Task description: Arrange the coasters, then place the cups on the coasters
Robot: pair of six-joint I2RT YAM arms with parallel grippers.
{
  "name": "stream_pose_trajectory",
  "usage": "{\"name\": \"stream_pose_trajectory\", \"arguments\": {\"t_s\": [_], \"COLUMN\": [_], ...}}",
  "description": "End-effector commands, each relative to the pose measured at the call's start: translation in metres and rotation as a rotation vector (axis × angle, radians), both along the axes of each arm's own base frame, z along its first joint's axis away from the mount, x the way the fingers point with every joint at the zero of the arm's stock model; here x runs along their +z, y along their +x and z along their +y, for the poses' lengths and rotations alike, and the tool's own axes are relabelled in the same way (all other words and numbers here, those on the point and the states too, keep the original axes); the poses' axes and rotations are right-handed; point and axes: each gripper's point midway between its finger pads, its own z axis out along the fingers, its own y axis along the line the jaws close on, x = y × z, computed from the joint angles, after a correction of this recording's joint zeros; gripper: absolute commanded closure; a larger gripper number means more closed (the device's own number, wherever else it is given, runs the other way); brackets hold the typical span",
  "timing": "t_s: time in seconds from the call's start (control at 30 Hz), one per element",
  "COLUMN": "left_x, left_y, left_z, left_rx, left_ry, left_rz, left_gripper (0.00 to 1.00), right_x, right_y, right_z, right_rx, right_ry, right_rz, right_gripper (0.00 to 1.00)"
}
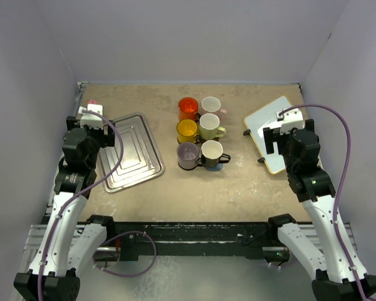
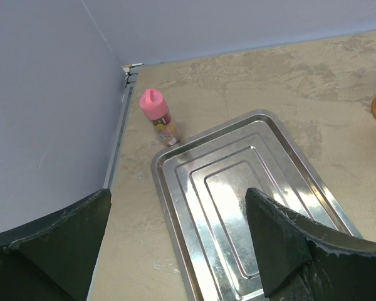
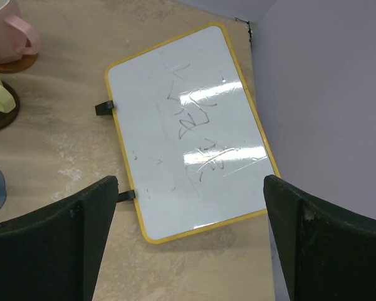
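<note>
cups (image 1: 208, 125) sit clustered mid-table, left fingers (image 2: 50, 244) apart above tray (image 2: 194, 188) edge, right fingers (image 3: 50, 241) apart above whiteboard (image 3: 188, 132).

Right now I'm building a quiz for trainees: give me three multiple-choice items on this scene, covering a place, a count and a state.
1. The yellow-framed white board lies: A. left of the handled mugs; B. right of them; C. among them.
2. Mugs in all: A. four; B. six; C. eight.
3. The left gripper is: A. open, empty; B. shut on a mug; C. shut on the board.
Answers: B, it lies on the mugs' right; B, two columns of three; A, its jaws stand apart with nothing between.
</note>
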Motion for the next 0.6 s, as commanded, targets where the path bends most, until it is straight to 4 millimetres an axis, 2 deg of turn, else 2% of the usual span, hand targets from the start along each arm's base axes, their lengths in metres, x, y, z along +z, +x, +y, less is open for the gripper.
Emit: {"name": "stream_pose_trajectory", "arguments": {"t_s": [0.0, 0.43, 0.57], "left_x": [0.0282, 0.0278, 0.0271], "left_y": [0.0013, -0.0001, 0.0], "left_z": [0.0027, 0.0025, 0.0048], "left_rx": [0.012, 0.001, 0.012], "left_ry": [-0.014, 0.008, 0.016], "left_rz": [-0.085, -0.079, -0.075], "left_gripper": [0.16, 0.16, 0.2], "right_x": [0.0075, 0.0067, 0.0066], "right_y": [0.0017, 0.0017, 0.002], "right_z": [0.0002, 0.0, 0.0009], "right_rx": [0.006, 0.007, 0.011], "right_ry": [0.002, 0.0, 0.002], "right_rz": [-0.029, -0.024, -0.024], "right_gripper": [0.0, 0.0, 0.0]}}
